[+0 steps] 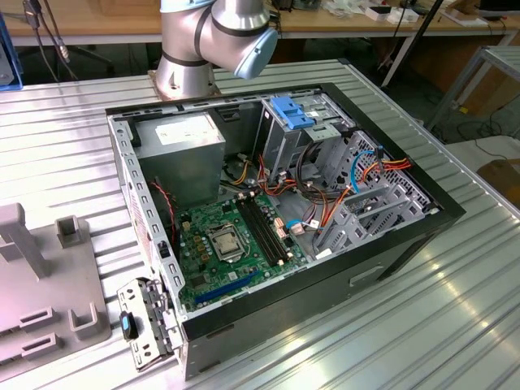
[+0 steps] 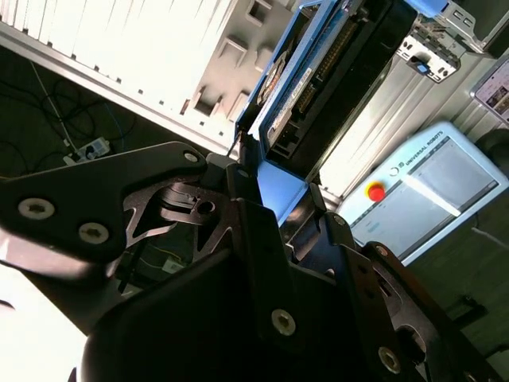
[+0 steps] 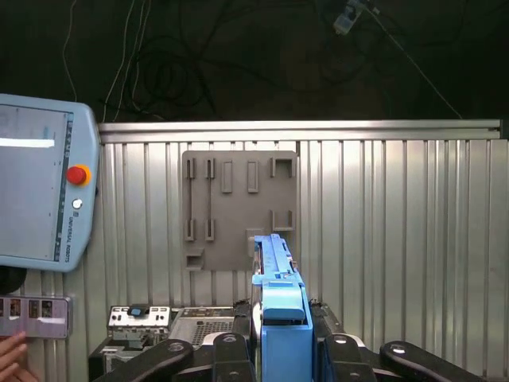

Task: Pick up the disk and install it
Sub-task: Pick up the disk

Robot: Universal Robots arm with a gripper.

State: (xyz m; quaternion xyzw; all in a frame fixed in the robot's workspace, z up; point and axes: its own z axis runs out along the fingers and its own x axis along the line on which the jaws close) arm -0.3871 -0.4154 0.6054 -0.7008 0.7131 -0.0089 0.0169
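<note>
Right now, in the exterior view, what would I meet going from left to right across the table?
Grey fixture plate → loose metal bracket with a dark knob → CPU socket on the motherboard → blue bracket atop the drive cage.

Carrier on disk point(image 3: 276, 306): bright blue plastic, smooth, faint gloss. Body of tool point(image 3: 282, 354): black, matt, bright metal screw heads. Top of desk point(image 1: 406, 325): ribbed bare metal, satin sheen. Shell of computer case point(image 1: 390, 262): black matt outside, unpainted grey sheet metal inside. Grey fixture plate point(image 3: 238, 208): matt plastic.
</note>
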